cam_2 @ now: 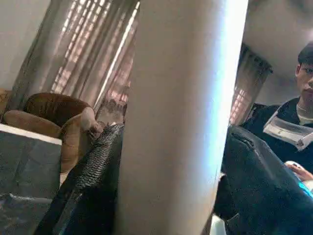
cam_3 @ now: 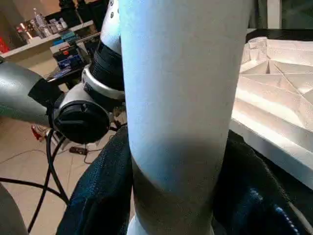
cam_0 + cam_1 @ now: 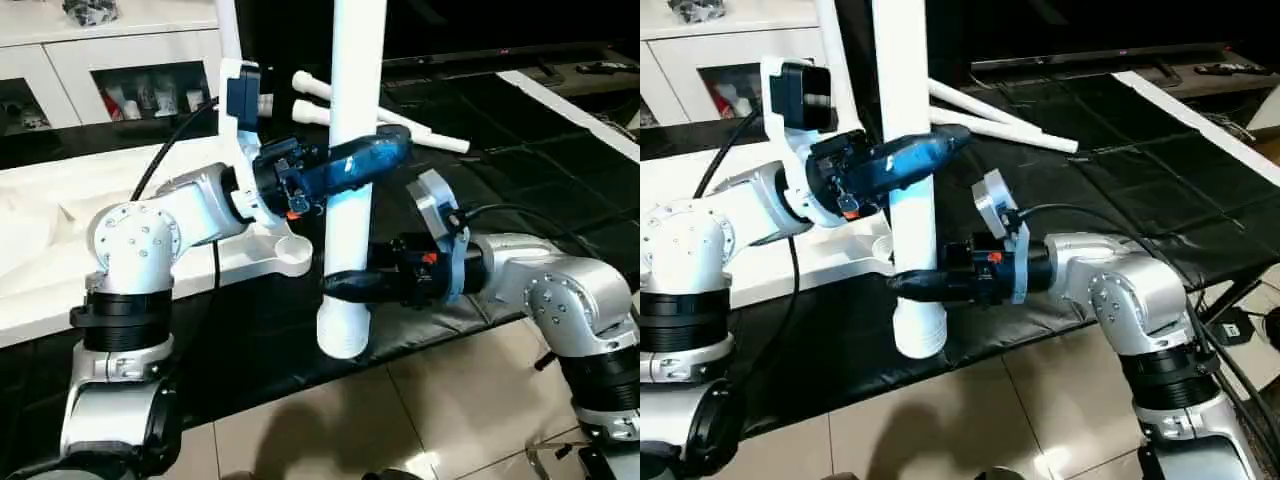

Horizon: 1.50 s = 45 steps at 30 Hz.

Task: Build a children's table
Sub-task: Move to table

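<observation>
A long white leg (image 3: 352, 215) stands upright in front of me, its wide lower end (image 3: 343, 335) hanging at the black table's front edge. My left gripper (image 3: 365, 160) is shut on the leg high up, with a finger (image 1: 93, 171) on either side of the tube. Lower down, my right gripper (image 3: 345, 285) is shut on the same leg (image 2: 181, 98). The white table top (image 3: 60, 230) lies ribbed side up at the left, with a round corner socket (image 3: 292, 255) just left of the held leg. Another leg (image 3: 228, 30) rises from the top further back.
Two more white legs (image 3: 400, 125) lie on the black work table (image 3: 500, 190) behind the grippers. A white cabinet with glass doors (image 3: 120, 70) stands at the back left. Tiled floor (image 3: 400, 420) lies below the front edge. A person (image 1: 293, 122) is seen in the left wrist view.
</observation>
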Tool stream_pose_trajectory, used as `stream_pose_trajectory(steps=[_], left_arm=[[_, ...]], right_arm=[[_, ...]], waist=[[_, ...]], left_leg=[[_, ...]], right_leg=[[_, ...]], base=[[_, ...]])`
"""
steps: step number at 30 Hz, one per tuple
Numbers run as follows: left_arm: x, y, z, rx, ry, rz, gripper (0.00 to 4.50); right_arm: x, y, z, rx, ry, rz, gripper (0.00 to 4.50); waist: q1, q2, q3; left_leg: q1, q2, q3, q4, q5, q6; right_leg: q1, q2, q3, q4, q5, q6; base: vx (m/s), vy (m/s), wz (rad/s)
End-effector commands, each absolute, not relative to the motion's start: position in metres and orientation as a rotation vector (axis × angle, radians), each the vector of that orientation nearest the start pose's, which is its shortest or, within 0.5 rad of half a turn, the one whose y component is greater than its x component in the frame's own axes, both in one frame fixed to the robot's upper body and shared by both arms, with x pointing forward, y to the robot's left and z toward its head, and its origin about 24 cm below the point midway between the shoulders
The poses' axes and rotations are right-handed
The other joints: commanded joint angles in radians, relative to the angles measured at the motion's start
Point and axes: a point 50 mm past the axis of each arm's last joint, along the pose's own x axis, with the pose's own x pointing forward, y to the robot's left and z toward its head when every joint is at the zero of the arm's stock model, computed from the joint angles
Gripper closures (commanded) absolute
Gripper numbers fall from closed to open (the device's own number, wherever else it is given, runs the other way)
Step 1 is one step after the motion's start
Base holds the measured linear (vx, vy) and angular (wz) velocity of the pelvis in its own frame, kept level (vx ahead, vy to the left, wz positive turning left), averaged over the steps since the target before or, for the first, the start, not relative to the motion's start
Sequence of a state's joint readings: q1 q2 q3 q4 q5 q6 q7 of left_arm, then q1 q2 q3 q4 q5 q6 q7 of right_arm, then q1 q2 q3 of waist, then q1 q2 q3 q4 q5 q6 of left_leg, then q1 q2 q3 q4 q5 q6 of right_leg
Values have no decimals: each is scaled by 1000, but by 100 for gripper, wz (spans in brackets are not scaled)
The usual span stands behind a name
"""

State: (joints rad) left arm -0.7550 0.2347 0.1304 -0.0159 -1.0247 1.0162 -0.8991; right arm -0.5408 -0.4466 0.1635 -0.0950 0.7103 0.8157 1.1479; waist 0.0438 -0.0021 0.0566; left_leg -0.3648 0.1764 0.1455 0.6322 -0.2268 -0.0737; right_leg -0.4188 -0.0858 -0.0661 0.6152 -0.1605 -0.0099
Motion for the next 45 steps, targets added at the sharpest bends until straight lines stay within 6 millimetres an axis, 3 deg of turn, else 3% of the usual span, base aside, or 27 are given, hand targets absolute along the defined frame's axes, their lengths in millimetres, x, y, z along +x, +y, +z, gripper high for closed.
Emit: stream_pose_trajectory(steps=[1,4,6,8,11,21,22,26,28,30,31,32,34,42,45], left_arm=[[289,88,228,-588,16,-1621,166],[289,88,227,-589,20,-1620,166],[290,88,227,-591,21,-1614,208],[290,89,227,-592,19,-1608,206],[291,89,227,-593,12,-1603,252],[296,95,229,-584,-28,-1530,262],[298,97,229,-562,-39,-1493,262],[304,101,228,-439,-45,-1380,264],[312,98,227,-293,-41,-1221,265],[315,96,227,-283,-36,-1173,266],[323,93,230,-235,-52,-1036,268],[323,93,230,-235,-52,-1036,269],[328,88,232,-177,-74,-904,269],[317,69,237,-94,-118,-849,270],[321,68,240,-70,-129,-796,270]], right_arm=[[275,-108,152,208,274,1576,261],[276,-108,152,203,271,1572,261],[277,-108,152,198,268,1566,261],[277,-109,152,195,267,1563,261],[278,-109,152,189,264,1558,262],[286,-113,152,146,244,1466,262],[290,-115,153,160,235,1415,206],[300,-119,156,174,190,1301,182],[309,-123,158,123,141,1197,155],[310,-123,158,115,133,1178,145],[313,-122,157,116,139,1134,136],[313,-122,157,116,139,1134,123],[314,-115,152,111,164,1088,115],[319,-92,137,4,191,1003,112],[324,-87,133,28,212,937,112]], waist=[[5,-10,-74],[5,-11,-74],[5,-10,-74],[6,-11,-74],[6,-10,-75],[6,-12,-76],[6,-12,-74],[2,-9,-74],[1,-7,-74],[0,-7,-77],[0,-8,-77],[-2,-13,-78],[0,-13,-78],[-9,-15,-76],[-10,-14,-75]], left_leg=[[-5,30,8,-72,0,58],[-6,30,8,-71,7,62],[-5,30,8,-71,6,62],[-5,29,8,-71,0,61],[-5,29,9,-70,4,59],[-6,29,9,-70,10,61],[-7,29,8,-71,8,62],[-5,30,7,-72,5,47],[-4,32,6,-73,-8,31],[-4,31,8,-70,5,24],[-4,31,9,-70,16,30],[-7,31,8,-70,24,34],[-8,30,8,-69,42,45],[-12,29,10,-68,17,40],[-12,26,9,-68,-2,33]], right_leg=[[74,-43,39,-57,-190,-230],[75,-43,39,-56,-177,-234],[74,-43,39,-56,-181,-235],[75,-43,39,-58,-191,-232],[75,-43,39,-57,-185,-232],[76,-43,39,-54,-168,-237],[76,-43,39,-57,-179,-233],[74,-41,38,-58,-196,-216],[72,-42,39,-60,-208,-200],[75,-42,39,-55,-178,-208],[74,-41,40,-54,-155,-217],[76,-39,40,-52,-140,-219],[77,-40,40,-51,-121,-224],[75,-41,39,-55,-161,-224],[75,-39,38,-59,-197,-202]], base=[[0,0,0],[0,0,0],[0,0,0],[0,0,0],[0,0,0],[0,0,0],[0,0,0],[0,0,0],[0,0,0],[0,0,0],[0,0,0],[0,0,0],[0,0,0],[0,0,0],[0,0,0]])
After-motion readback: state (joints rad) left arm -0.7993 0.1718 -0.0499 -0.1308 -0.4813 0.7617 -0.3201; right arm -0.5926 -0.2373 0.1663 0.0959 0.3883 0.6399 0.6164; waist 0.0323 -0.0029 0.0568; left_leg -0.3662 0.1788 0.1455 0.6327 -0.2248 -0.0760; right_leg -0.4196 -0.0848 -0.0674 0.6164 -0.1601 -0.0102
